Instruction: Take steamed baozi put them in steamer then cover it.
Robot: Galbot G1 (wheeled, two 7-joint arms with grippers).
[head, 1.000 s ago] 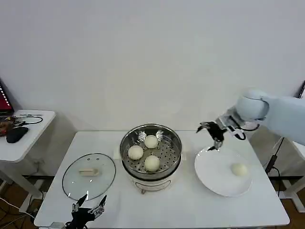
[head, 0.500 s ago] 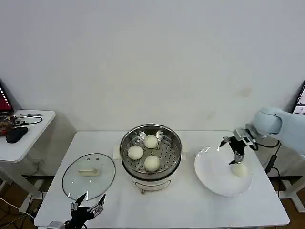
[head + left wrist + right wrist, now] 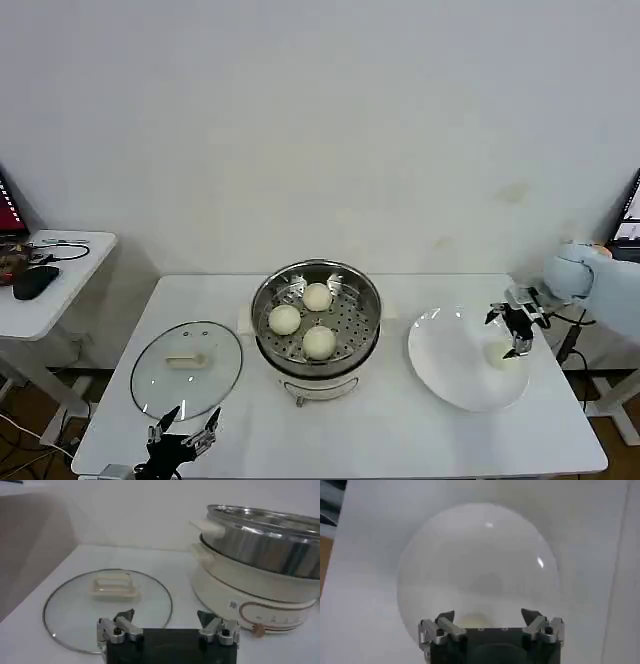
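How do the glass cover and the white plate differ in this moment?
The cover is clear glass with a cream handle at its centre; the plate is opaque white without a handle. The cover lies near the left gripper; the plate lies under the open right gripper and holds one baozi. Both are round and flat on the table.

Shiny steel steamer [image 3: 316, 312], clear glass cover [image 3: 187, 368], seemingly glossy plate [image 3: 445, 372]

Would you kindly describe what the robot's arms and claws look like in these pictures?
The right arm has a smooth, rounded pale blue-white shell with thin dark cables near the wrist. The right claw and left claw look alike: a black block body carrying two silver metal fingers with visible screws, tipped by dark, pointed pads. No markings are legible.
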